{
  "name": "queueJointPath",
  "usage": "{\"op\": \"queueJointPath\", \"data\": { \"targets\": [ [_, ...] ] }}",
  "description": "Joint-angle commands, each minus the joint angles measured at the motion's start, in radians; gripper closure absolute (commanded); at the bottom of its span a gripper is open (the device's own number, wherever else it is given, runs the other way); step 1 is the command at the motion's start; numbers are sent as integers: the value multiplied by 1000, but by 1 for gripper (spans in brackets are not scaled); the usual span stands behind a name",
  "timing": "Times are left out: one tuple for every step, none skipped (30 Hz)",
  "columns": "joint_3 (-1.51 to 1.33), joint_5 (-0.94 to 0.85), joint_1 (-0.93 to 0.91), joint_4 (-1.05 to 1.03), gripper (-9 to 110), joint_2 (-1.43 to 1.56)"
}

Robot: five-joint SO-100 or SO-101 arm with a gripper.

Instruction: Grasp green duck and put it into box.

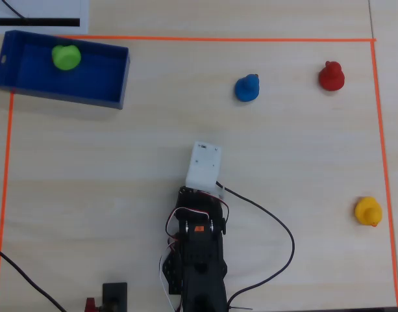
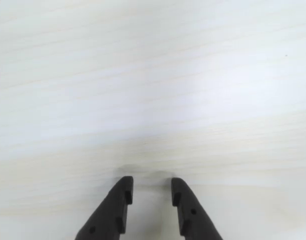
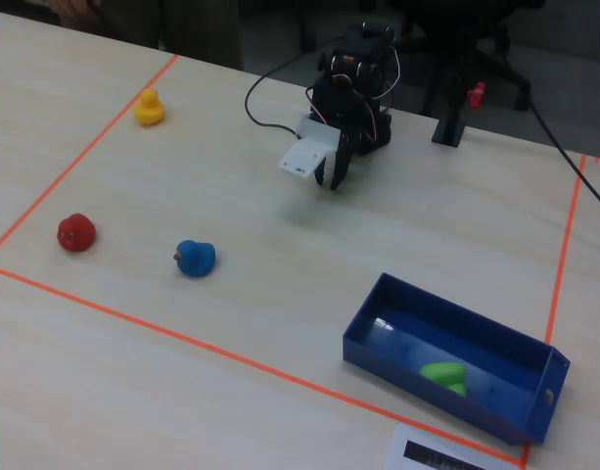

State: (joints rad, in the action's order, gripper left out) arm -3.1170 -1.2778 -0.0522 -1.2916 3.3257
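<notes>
The green duck [image 1: 66, 56] lies inside the dark-blue box [image 1: 56, 95] at the top left of the overhead view. In the fixed view the duck [image 3: 444, 373] rests near the box's [image 3: 417, 394] front right part. My gripper [image 2: 152, 183] hangs low over bare table, far from the box, with its dark fingers [image 2: 122, 194] apart and nothing between them. In the fixed view it [image 3: 331, 178] points down beside the white wrist camera block [image 3: 305, 158]. In the overhead view that block [image 1: 204, 165] hides the fingertips.
A blue duck [image 1: 247, 88], a red duck [image 1: 331, 76] and a yellow duck [image 1: 368, 211] stand on the right side of the table. Orange tape [image 1: 250, 39] frames the work area. A black cable [image 1: 276, 227] loops right of the arm base [image 1: 197, 260].
</notes>
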Motion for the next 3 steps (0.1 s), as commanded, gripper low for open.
{"op": "queueJointPath", "data": {
  "targets": [
    [6,-2,-6,-18,93,-14],
    [6,-2,-6,-18,93,-14],
    [6,-2,-6,-18,93,-14]
  ]
}}
